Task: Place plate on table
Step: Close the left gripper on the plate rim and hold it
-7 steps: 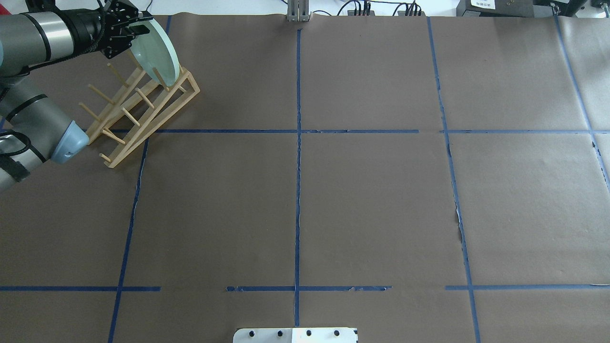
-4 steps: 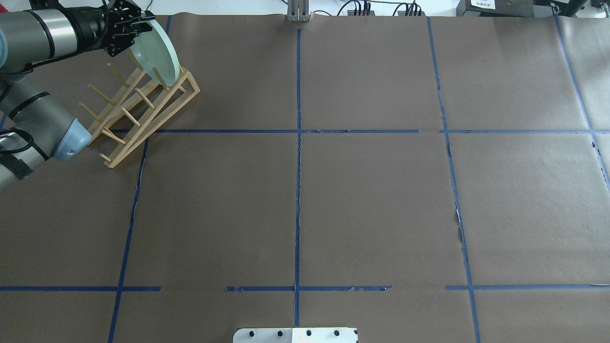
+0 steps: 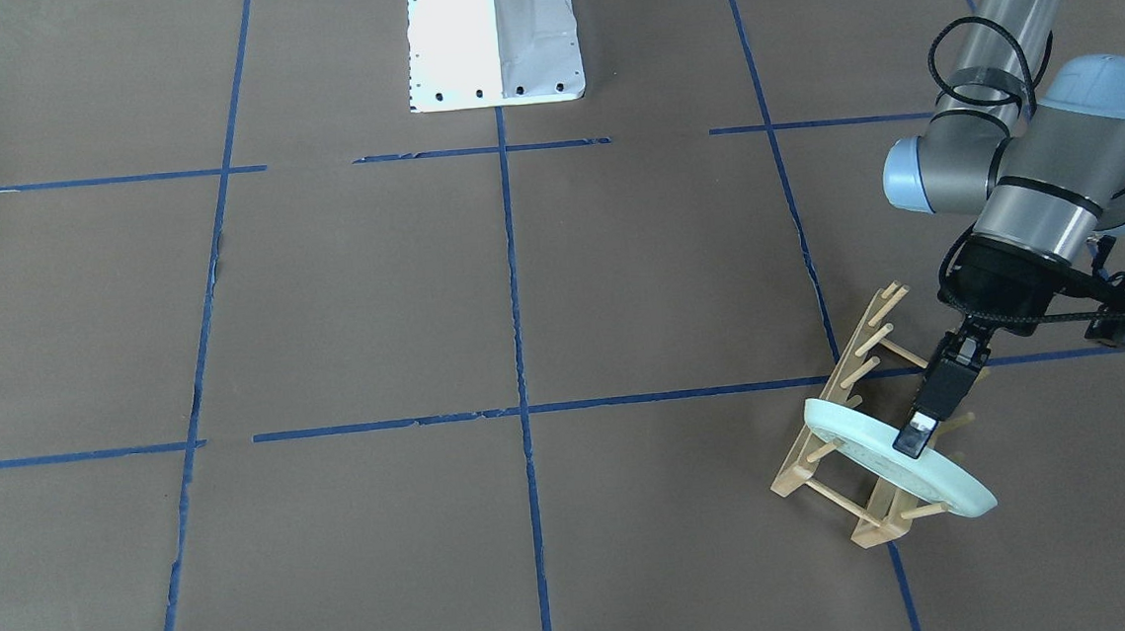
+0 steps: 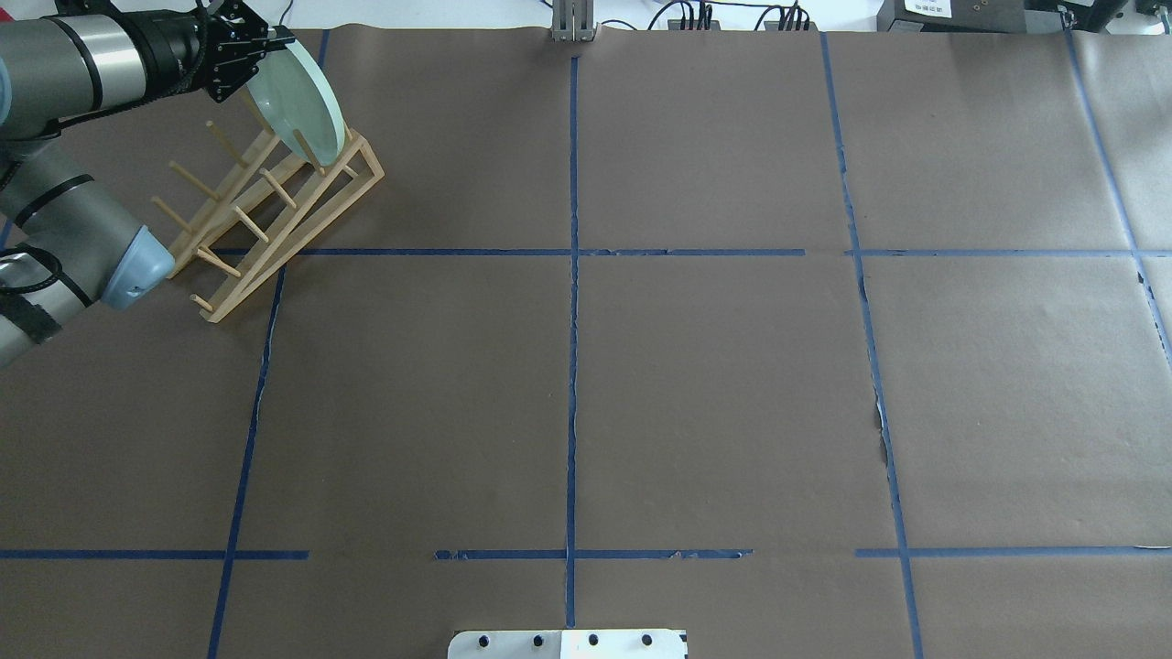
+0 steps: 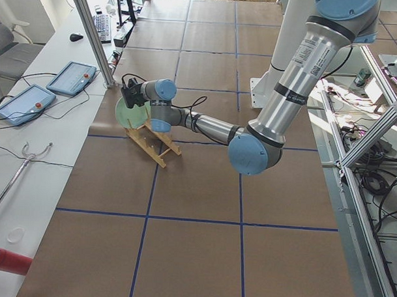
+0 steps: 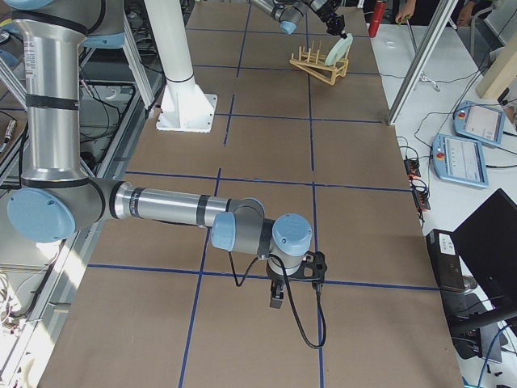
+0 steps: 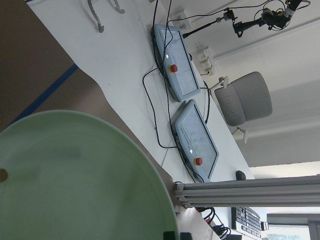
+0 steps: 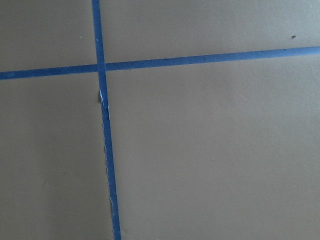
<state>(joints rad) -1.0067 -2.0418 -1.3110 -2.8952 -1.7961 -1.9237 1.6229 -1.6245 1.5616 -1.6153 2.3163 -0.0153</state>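
Observation:
The pale mint-green plate [image 4: 298, 101] stands tilted in the far end slot of the light wooden peg rack [image 4: 275, 210], at the far left of the brown-paper table [image 4: 714, 384]. My left gripper [image 4: 275, 41] is at the plate's top rim, one finger [image 3: 912, 435] lying on its face and the other hidden behind it; it looks shut on the plate. The plate fills the lower left of the left wrist view [image 7: 75, 180]. My right gripper [image 6: 276, 301] hangs low over the table's other end; I cannot tell whether it is open or shut.
The robot's white base plate [image 4: 568, 643] is at the near middle edge. Beyond the table's far edge is a white bench with two control pendants [image 7: 180, 75] and cables. An aluminium post [image 5: 91, 34] stands near the rack.
My left gripper has stayed in place at the plate's top rim, and its visible finger has drawn in against the plate. The plate and rack have not moved.

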